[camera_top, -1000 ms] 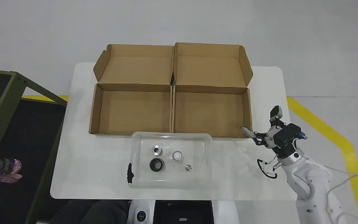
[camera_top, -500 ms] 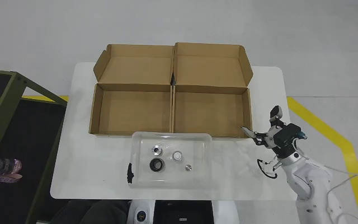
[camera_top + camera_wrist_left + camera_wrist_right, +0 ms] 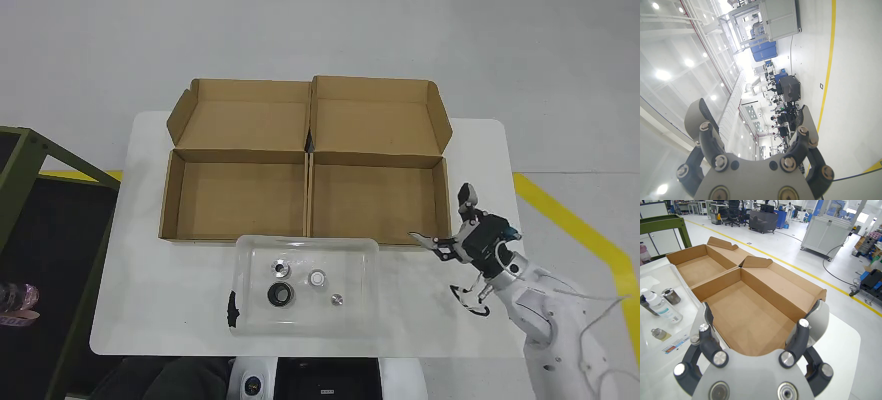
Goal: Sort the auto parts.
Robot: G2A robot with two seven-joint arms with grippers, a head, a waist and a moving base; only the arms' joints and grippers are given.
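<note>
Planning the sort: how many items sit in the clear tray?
4: silver cylinder far left, dark ring nearer the robot, spray bottle in the middle, small silver knob rightmost. None looks hidden.

White floor (image 3: 80,60), yellow line (image 3: 570,221) (office chairs (image 3: 733,210) beyond) — bright ceiling lights (image 3: 662,74).

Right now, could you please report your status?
Right gripper open by right box; left gripper open, facing the hall. Parts all in clear tray; left box, right box empty. Nothing obstructing.

No print I could read, spray bottle (image 3: 661,309) label too small, clear tray (image 3: 689,292) sticker equally illegible
</note>
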